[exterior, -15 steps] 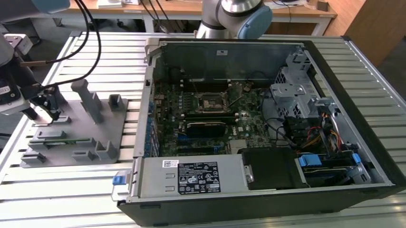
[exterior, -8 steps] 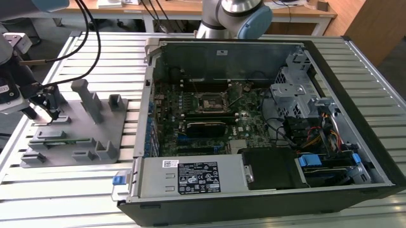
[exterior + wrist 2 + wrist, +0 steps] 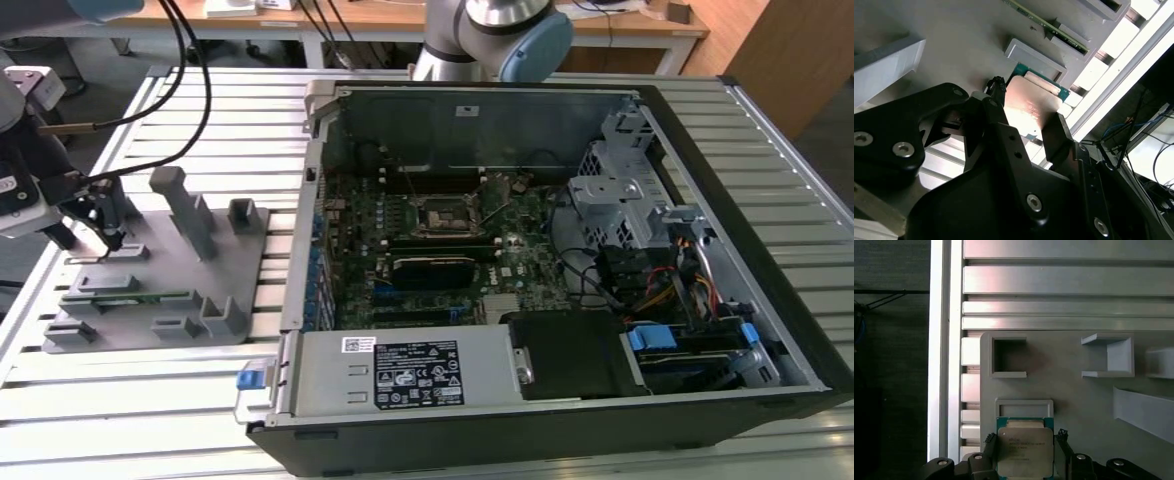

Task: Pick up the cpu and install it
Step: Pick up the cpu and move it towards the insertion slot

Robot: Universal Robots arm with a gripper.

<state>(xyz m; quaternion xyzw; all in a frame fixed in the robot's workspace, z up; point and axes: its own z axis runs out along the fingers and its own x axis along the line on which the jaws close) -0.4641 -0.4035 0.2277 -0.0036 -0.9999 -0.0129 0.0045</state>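
Exterior view looked down obliquely on the whole tabletop [image 3: 160, 400] and open computer case [image 3: 534, 440]; both wrist views faced the grey tray [image 3: 1079, 405] [image 3: 954, 30] at close range, sharing the chip [image 3: 1025, 450] [image 3: 1026, 107].

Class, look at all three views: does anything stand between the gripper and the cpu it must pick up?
Nothing visible does. In the first wrist view the gripper is right at the cpu, which lies on the grey tray with no other part between them.
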